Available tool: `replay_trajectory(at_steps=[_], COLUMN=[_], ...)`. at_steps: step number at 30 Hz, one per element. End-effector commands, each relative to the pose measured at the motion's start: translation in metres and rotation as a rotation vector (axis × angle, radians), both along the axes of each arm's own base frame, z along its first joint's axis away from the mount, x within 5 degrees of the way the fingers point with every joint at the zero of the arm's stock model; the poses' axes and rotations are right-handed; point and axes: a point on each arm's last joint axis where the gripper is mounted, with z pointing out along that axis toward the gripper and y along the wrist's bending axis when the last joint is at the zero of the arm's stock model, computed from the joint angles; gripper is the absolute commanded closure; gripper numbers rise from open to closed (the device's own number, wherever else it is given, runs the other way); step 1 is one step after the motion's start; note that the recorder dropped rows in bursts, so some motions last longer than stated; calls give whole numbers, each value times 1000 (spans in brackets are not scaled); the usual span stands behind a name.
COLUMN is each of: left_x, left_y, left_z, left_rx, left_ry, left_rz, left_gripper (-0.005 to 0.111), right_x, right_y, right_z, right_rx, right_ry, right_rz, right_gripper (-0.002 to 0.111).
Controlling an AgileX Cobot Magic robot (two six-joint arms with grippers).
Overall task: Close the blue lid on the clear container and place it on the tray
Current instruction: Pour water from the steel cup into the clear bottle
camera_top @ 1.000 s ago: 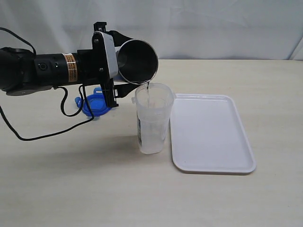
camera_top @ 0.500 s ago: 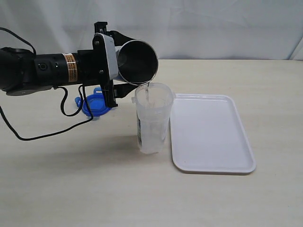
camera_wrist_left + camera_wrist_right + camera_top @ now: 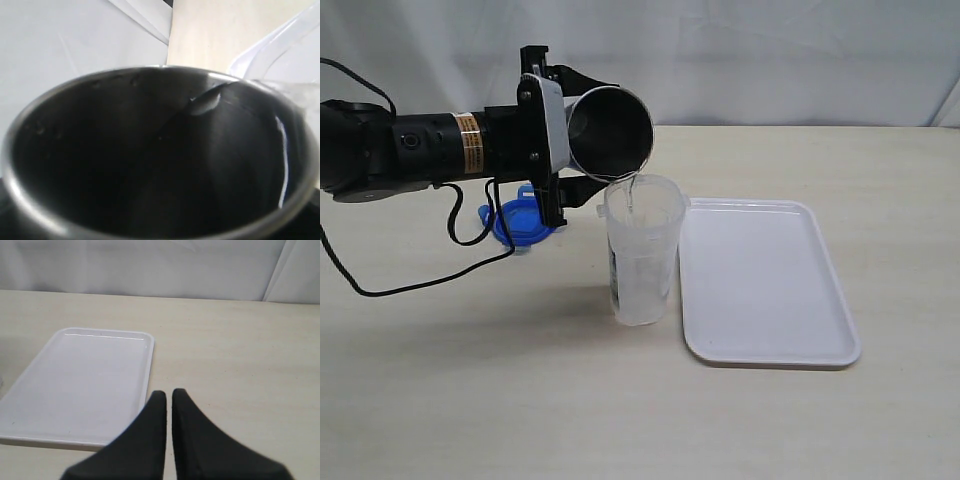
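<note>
Landmark: clear container (image 3: 642, 260), standing upright on the table (image 3: 520, 400), long axis vertical, mouth open and uncapped.
Left gripper (image 3: 570, 135): jaws spread wide and clamped around a steel cup (image 3: 612, 130), which is tipped over the container's mouth; a thin stream (image 3: 633, 190) runs from cup lip into the container.
Right gripper (image 3: 168, 400): fingers pressed together, holding nothing; it hovers on the tray's side of the container, well apart from it.
Blue lid (image 3: 520, 222): lying flat on the table, beside the container on the side away from the tray, below the left gripper and partly hidden by it.
Tray (image 3: 760, 280): just beside the container, bare.
Deciding relation: the lid lies on the left arm's side of the container, so that arm is judged the nearer one, once it is free of the cup.
Lid appearance: bright blue, roundish, no marked long axis; flaps jut at its rim.
Container appearance: translucent, slightly tapered, dark print on its side.
</note>
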Motion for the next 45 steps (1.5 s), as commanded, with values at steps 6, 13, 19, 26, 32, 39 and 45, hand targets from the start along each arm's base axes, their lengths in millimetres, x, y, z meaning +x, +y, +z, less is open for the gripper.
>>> replay_trajectory(at_steps=[6, 13, 19, 26, 32, 39, 45], left_x=[1, 1, 1, 1, 1, 1, 1], left_y=[-2, -2, -2, -2, -2, -2, -2], left_z=[15, 15, 15, 15, 15, 15, 15], left_rx=[-68, -67, -58, -45, -40, -20, -15], left_ry=[-47, -53, -67, -90, -100, -133, -140], left_rz=[-3, -1, -5, -10, -11, -19, -21], left_gripper=[107, 107, 107, 107, 107, 107, 107], right_x=[0, 0, 0, 0, 0, 0, 0], right_y=[0, 0, 0, 0, 0, 0, 0], right_z=[0, 0, 0, 0, 0, 0, 0], right_rx=[2, 2, 2, 2, 2, 2, 2], right_ry=[-8, -8, -8, -8, -8, -8, -8], right_rz=[-4, -4, -4, -4, -4, -4, -4], right_gripper=[104, 104, 104, 104, 104, 104, 104])
